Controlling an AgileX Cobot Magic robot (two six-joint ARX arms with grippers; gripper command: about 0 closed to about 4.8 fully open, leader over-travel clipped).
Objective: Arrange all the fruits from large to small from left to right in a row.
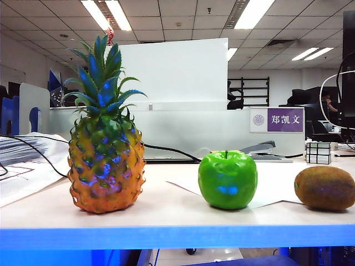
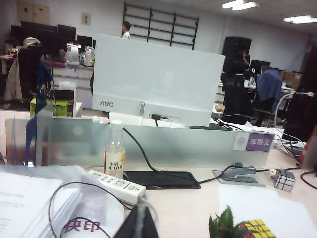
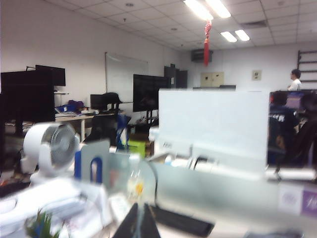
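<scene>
Three fruits stand in a row on the table in the exterior view. The tall orange-yellow pineapple [image 1: 106,166] is on the left, the glossy green apple [image 1: 227,180] in the middle and the brown kiwi [image 1: 324,188] on the right. Neither arm appears in that view. In the left wrist view my left gripper [image 2: 142,223] is shut with nothing between its tips, raised above the table; the pineapple's green crown [image 2: 223,225] pokes up beside it. The blurred right wrist view has my right gripper [image 3: 139,220] shut and empty, also held high, with green leaves [image 3: 39,225] at the picture's edge.
A coloured Rubik's cube [image 2: 257,229] lies by the pineapple crown. Behind stand a silver cube [image 1: 318,152], a stapler [image 1: 260,148], a drink bottle [image 2: 115,153], a white power strip [image 2: 116,184] with cables, a frosted partition [image 1: 183,130] and paper stacks [image 1: 25,160] at the left.
</scene>
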